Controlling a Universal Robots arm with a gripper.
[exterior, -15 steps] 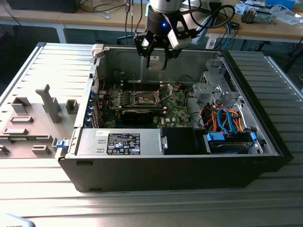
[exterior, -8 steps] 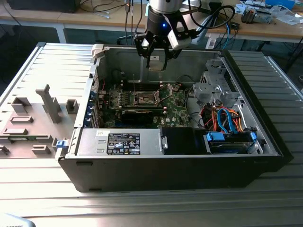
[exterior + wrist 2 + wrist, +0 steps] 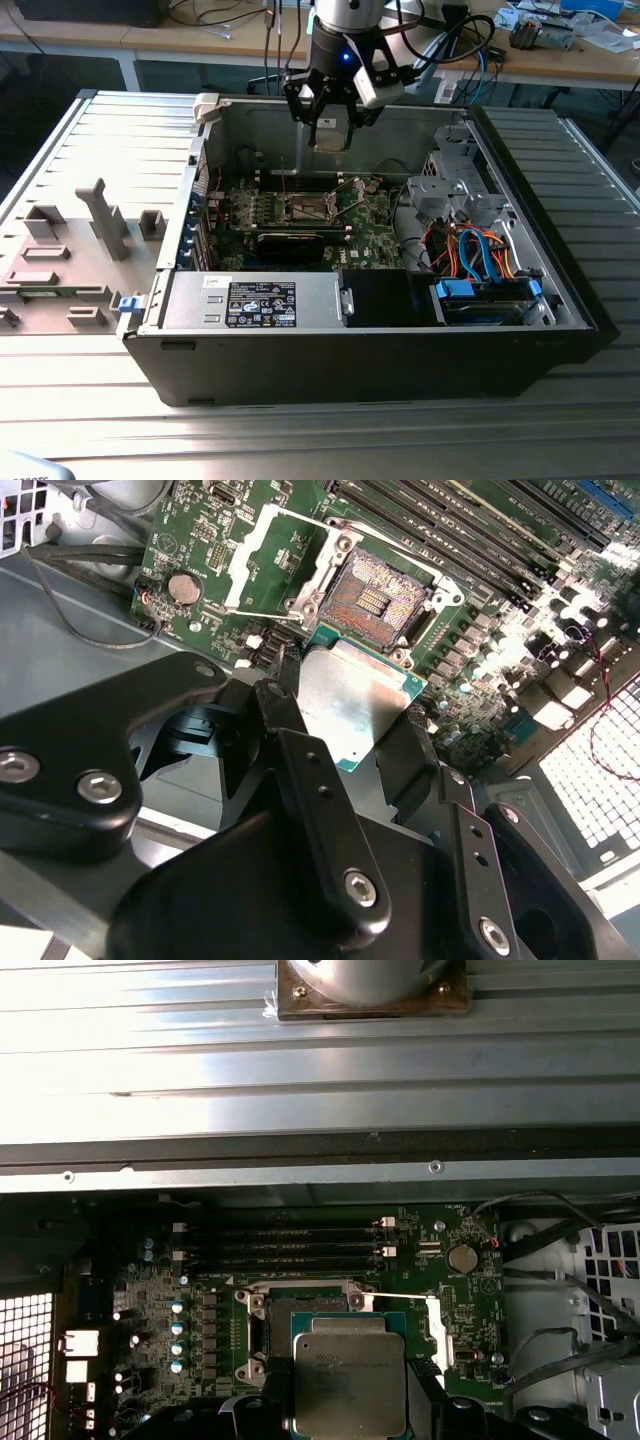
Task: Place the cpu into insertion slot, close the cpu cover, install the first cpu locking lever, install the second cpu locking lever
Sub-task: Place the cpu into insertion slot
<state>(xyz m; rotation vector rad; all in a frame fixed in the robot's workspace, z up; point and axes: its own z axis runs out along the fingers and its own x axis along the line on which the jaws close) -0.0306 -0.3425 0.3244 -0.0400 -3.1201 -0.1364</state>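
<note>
cpu [image 3: 355, 705] gripped by opposite edges between the jaws, closed on it; clear above bare insertion slot [image 3: 375, 600], cpu cover [image 3: 270, 560] swung open

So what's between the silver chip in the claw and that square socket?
Nothing but air: in the second wrist view, the cpu held by the gripper hangs apart from the uncovered insertion slot.
</note>
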